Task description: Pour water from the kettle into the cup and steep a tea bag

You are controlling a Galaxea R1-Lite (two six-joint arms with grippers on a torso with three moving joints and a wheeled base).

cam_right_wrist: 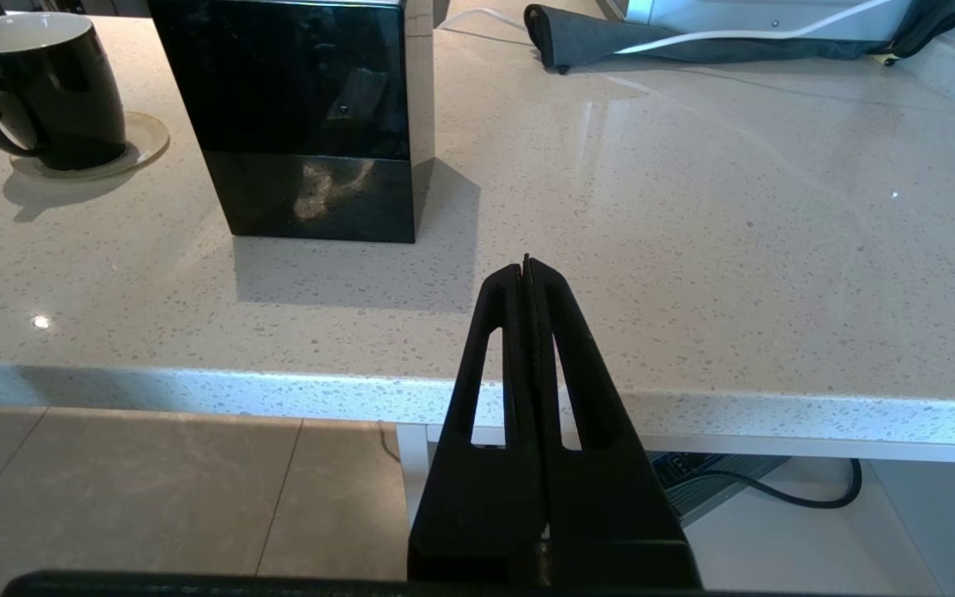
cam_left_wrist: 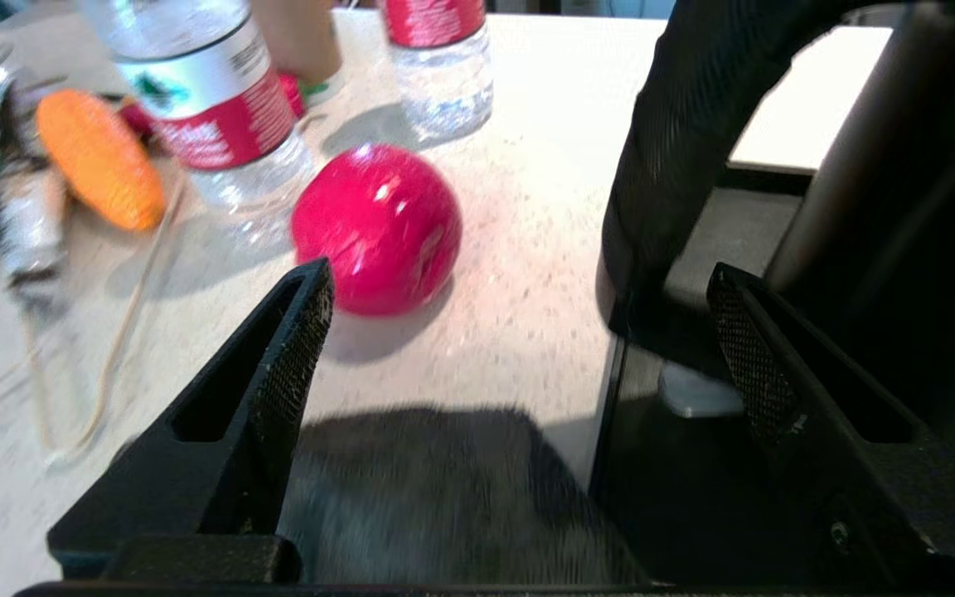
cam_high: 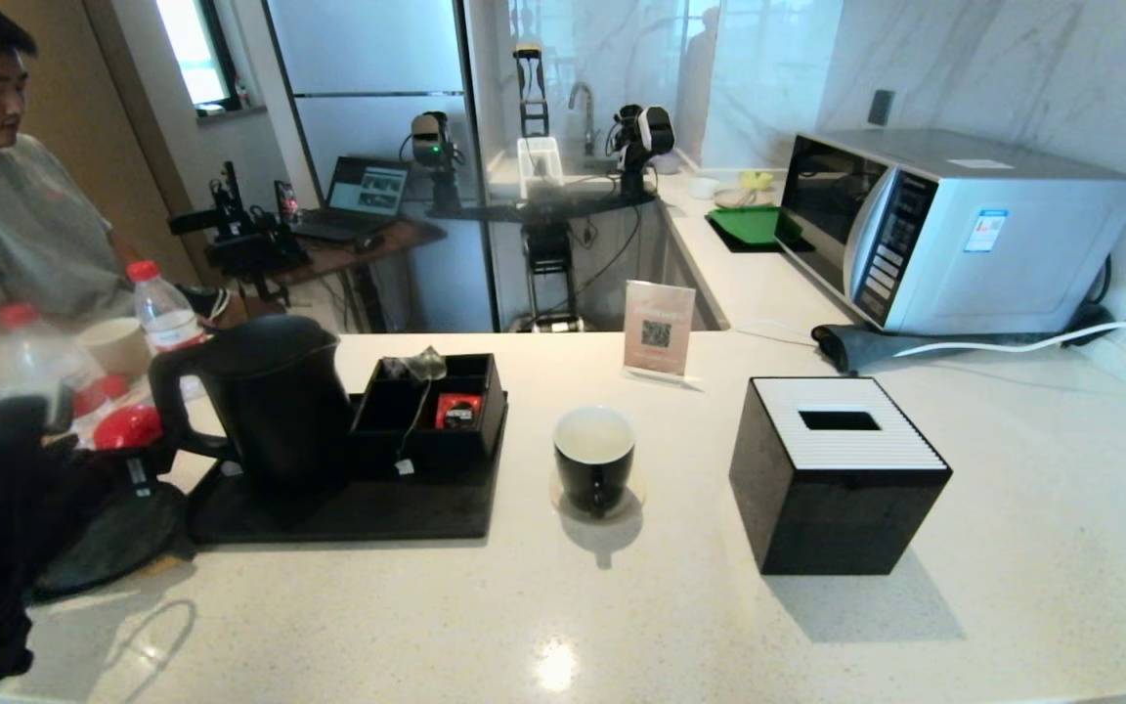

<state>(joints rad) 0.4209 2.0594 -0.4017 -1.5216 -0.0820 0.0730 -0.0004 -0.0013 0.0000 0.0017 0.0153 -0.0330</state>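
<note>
QR code on card; apparently no legible text

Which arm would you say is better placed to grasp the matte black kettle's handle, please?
Left: its open fingers are already beside the matte black kettle's handle; the right gripper hangs shut off the counter edge.

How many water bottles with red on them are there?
2. One bottle stands beside the red ball; the other bottle stands further back, near the kettle. More may be hidden out of view.
</note>
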